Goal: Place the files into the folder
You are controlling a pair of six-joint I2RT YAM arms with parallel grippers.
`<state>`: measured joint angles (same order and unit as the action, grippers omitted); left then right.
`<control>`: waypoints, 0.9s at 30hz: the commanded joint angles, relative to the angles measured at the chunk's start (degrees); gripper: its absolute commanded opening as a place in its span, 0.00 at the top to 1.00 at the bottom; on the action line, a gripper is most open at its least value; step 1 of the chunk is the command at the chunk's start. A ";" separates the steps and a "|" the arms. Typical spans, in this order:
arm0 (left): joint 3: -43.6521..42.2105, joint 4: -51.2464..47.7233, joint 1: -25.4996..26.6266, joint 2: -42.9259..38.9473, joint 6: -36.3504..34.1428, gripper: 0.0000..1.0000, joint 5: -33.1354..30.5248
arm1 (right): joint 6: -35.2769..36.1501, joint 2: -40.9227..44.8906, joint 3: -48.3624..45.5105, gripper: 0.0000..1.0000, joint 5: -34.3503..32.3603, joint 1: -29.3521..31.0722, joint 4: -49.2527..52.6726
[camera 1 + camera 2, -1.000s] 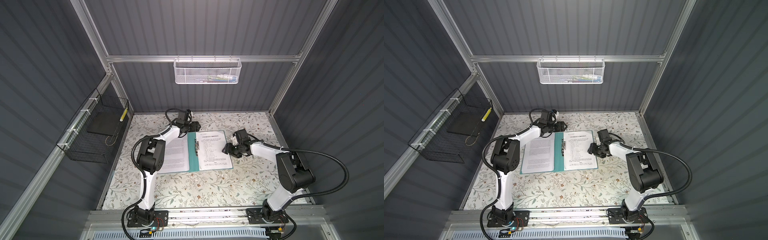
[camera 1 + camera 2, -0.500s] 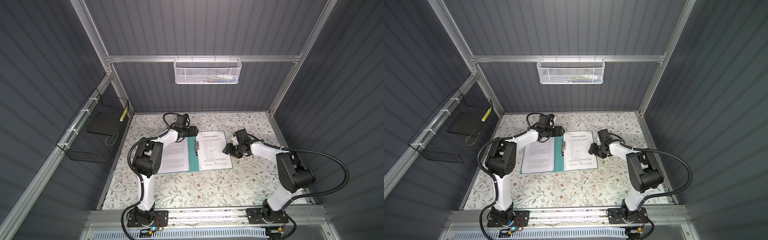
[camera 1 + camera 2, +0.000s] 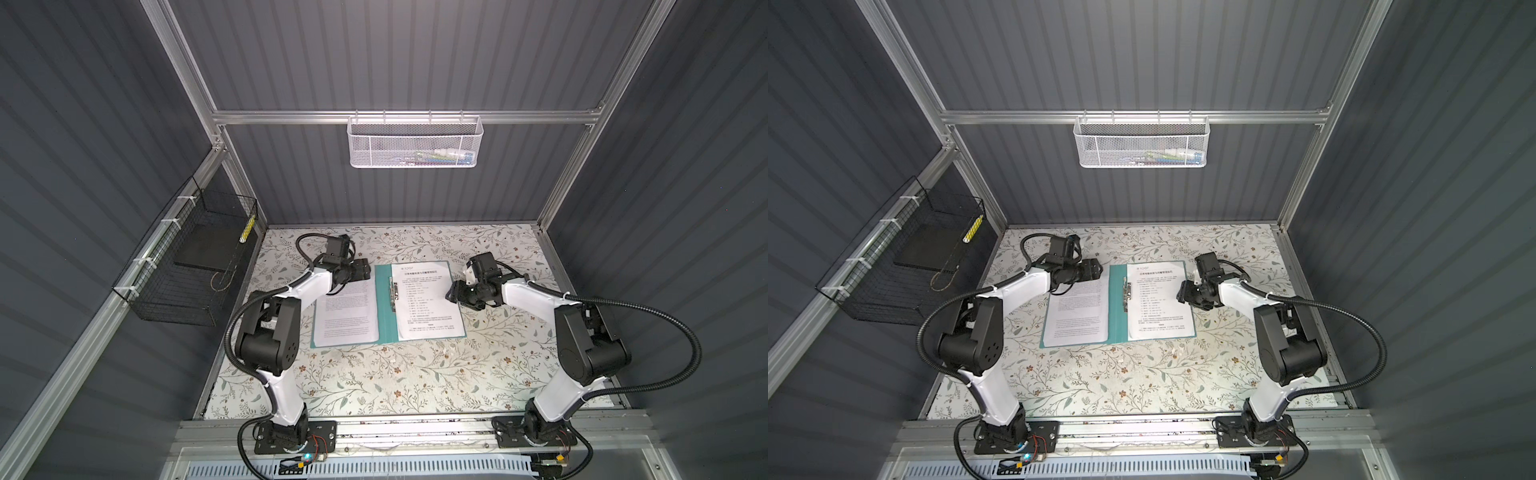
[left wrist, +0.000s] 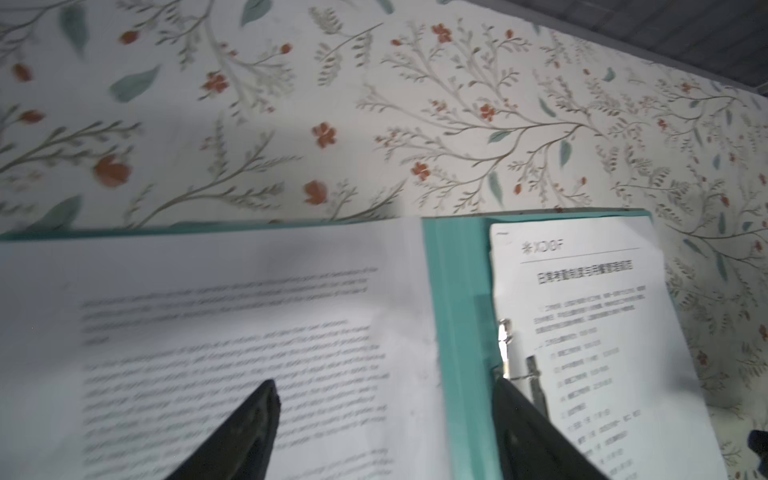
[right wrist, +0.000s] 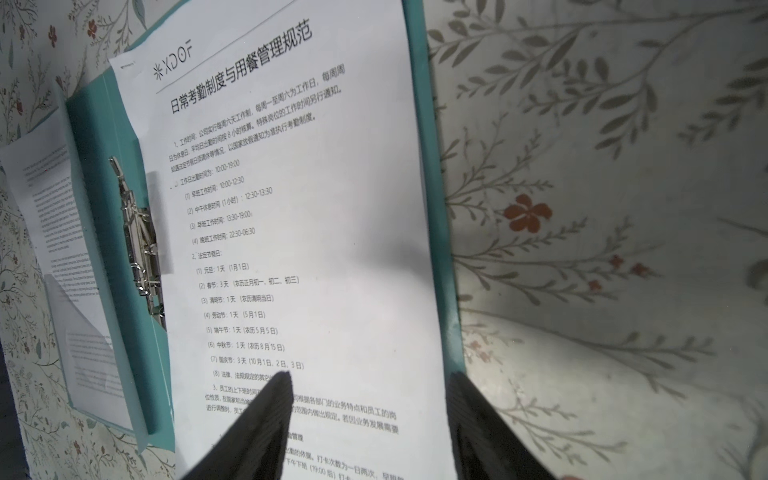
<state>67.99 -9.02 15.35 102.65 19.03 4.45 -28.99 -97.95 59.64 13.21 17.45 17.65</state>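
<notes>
I see the folder [image 3: 383, 322] open flat on the desk [image 3: 415, 374], files [image 3: 1077, 311] lying one per cover. Left gripper [image 3: 360, 270] hangs spread over the far end of the left sheet [image 3: 347, 311]; right gripper [image 3: 453, 293], spread, straddles the outer edge of the right sheet [image 3: 428, 303]

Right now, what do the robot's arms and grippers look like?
The left arm and right arm have white links, bulky black joints and black ribbed hoses looping from their bases. The left gripper and right gripper are black, with tapering, finely ribbed fingers.
</notes>
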 commanded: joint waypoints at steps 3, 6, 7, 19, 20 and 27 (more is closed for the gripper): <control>-8.81 -0.20 -1.38 -8.78 0.67 0.22 -1.39 | 1.58 2.28 5.12 0.41 -2.95 1.73 3.40; -12.91 1.62 -1.38 -12.14 2.60 0.27 2.92 | 2.04 0.58 9.38 0.41 -1.59 2.48 3.70; -14.30 2.64 -1.38 -13.05 3.52 0.29 4.37 | 1.93 -0.19 10.80 0.41 -0.47 2.47 3.59; -22.11 11.08 1.54 -16.68 7.72 0.31 10.61 | 7.81 -17.56 36.26 0.42 19.19 4.12 6.61; -21.51 12.43 1.82 -15.45 7.71 0.30 10.86 | 7.65 -18.10 36.86 0.42 19.51 4.39 6.53; -11.38 20.71 2.62 -2.23 9.03 0.28 18.36 | 5.29 -14.33 30.90 0.42 19.83 4.73 2.51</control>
<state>52.12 6.42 17.69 96.77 26.98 18.35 -23.38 -115.33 93.17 31.33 22.35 20.75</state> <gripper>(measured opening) 0.717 0.578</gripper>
